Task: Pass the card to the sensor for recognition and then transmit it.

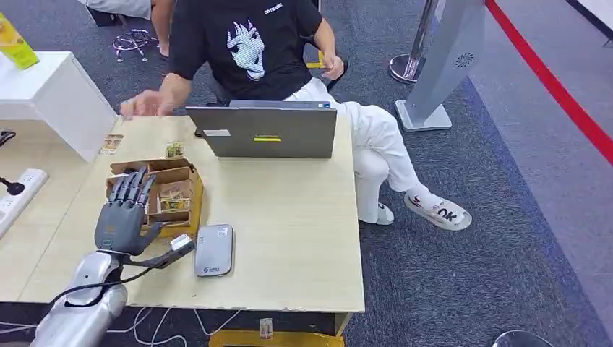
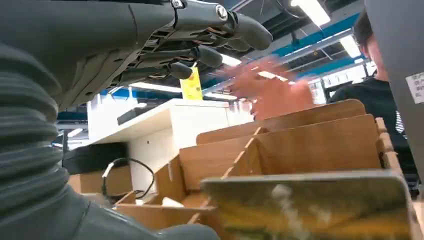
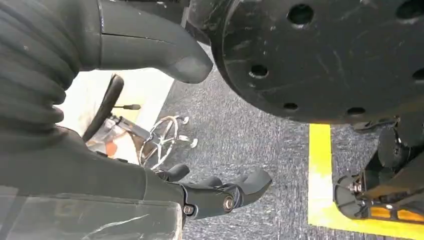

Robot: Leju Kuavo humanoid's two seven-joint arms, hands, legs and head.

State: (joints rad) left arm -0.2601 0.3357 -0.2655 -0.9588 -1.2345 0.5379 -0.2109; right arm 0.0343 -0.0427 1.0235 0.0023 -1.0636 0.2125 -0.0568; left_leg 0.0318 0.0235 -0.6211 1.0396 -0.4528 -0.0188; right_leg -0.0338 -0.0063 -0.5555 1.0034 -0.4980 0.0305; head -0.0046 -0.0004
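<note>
Left hand: the left hand (image 1: 123,213) hovers over the near edge of the cardboard box (image 1: 184,206), fingers stretched out and apart, holding nothing.
Card: a card (image 1: 173,198) lies inside the box, just beside the fingers; another card (image 2: 305,207) stands blurred before the wrist camera.
Sensor: the grey sensor (image 1: 214,250) lies on the counter (image 1: 289,231), right of the box.
Right hand: the right hand (image 3: 220,192) hangs over the carpet, fingers stretched out, nothing in them.
Person: seated behind the laptop (image 1: 264,131), beyond the box.

An exhibition or demo hall: grey carpet (image 1: 499,238) with a yellow floor line (image 1: 549,79), a silver stanchion base (image 1: 407,69), and blue-beamed ceiling strip lights (image 2: 312,11) beyond the left hand (image 1: 124,213).
</note>
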